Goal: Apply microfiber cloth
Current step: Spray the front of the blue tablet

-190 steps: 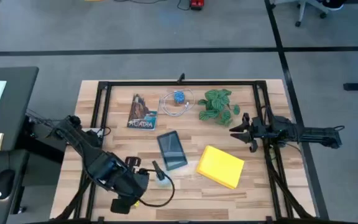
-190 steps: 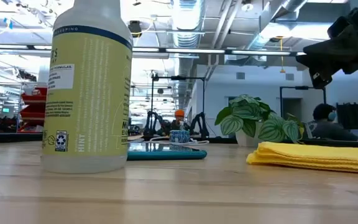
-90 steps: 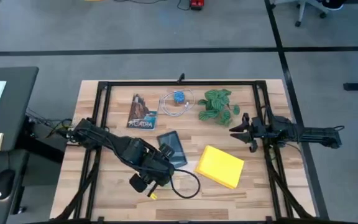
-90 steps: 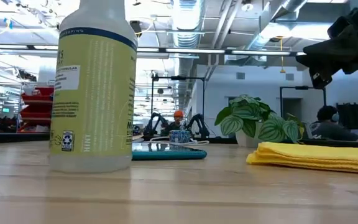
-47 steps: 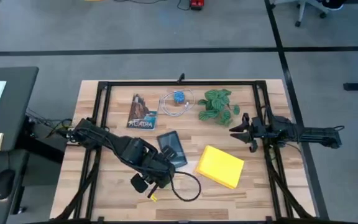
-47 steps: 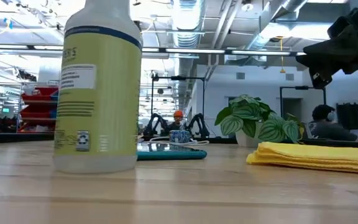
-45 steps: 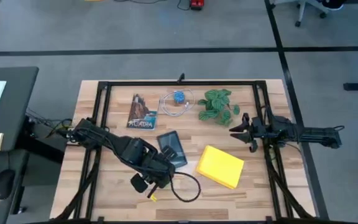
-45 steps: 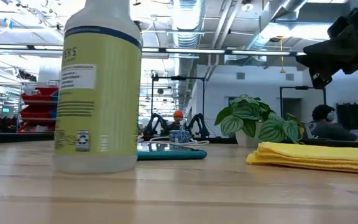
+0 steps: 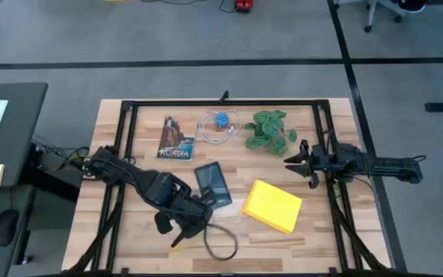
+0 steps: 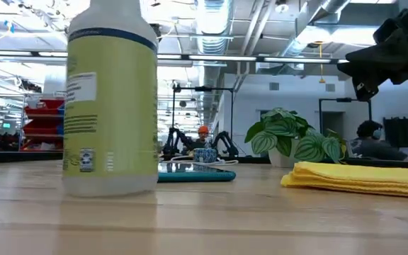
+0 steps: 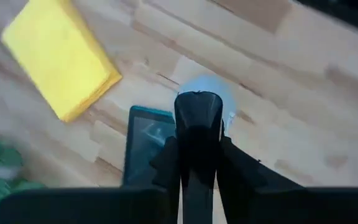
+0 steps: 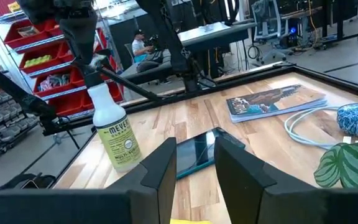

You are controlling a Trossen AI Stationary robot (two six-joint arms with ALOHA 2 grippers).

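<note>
Microfiber cloth (image 9: 273,205) lies flat toward table's (image 9: 321,238) right front, beside tablet (image 9: 213,185). Left gripper (image 9: 193,218) grasps spray bottle (image 12: 116,134). Right gripper (image 9: 298,163) hovers parted; should pinch a cloth edge.

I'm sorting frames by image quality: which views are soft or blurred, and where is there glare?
Left wrist view: smeared throughout; the microfiber cloth and tablet have soft edges. Low view: the spray bottle looms large and close, bright ceiling lights wash out the background. High view: evenly lit and sharp. Right wrist view: clear, only the near fingers are soft.
</note>
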